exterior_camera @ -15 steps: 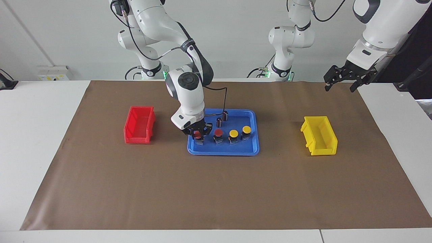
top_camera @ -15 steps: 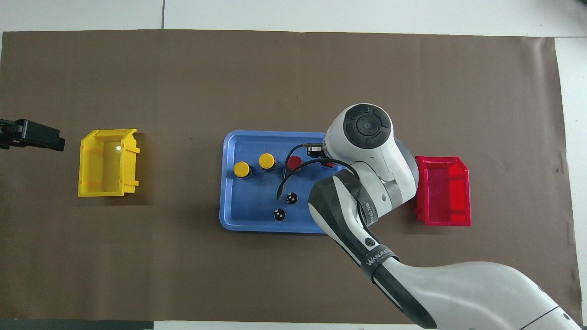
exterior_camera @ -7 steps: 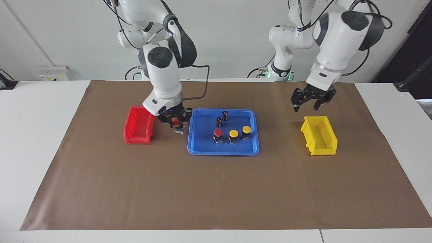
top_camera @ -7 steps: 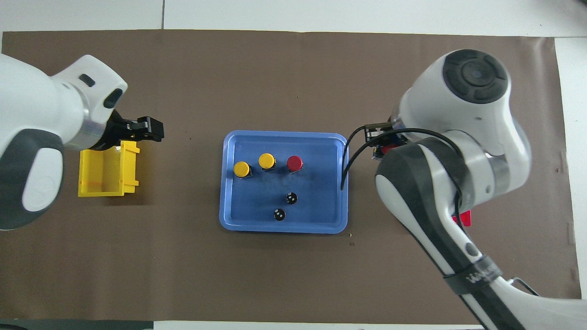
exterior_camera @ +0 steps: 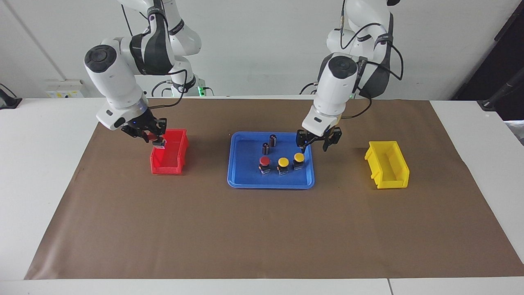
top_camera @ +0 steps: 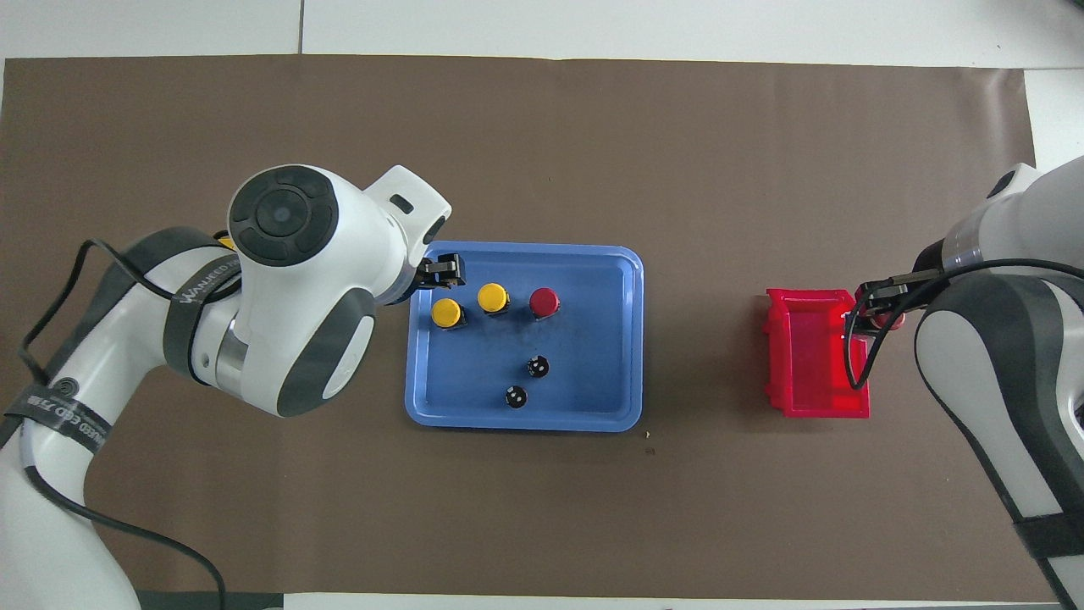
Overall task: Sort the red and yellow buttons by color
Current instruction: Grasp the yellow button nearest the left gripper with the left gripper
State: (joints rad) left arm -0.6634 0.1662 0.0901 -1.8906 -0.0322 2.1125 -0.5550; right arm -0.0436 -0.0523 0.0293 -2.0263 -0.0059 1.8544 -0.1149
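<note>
My landmark is the blue tray (top_camera: 631, 339) on the brown-covered worktop (top_camera: 542, 127). In it stand three buttons in a row: the first yellow button (top_camera: 447, 313) nearest my left arm's end, the second yellow button (top_camera: 493, 297) beside it, then the red button (top_camera: 544, 302). Two dark cylinders (top_camera: 537, 367) stand in the tray nearer to me than that row. My left gripper (top_camera: 444, 271) is over the tray's corner, just beside the first yellow button. Well apart from the tray, toward my right arm's end, is the red bin (top_camera: 804, 398); my right gripper (top_camera: 876, 307) is over its rim, its jaws closed on something red (top_camera: 887, 318).
</note>
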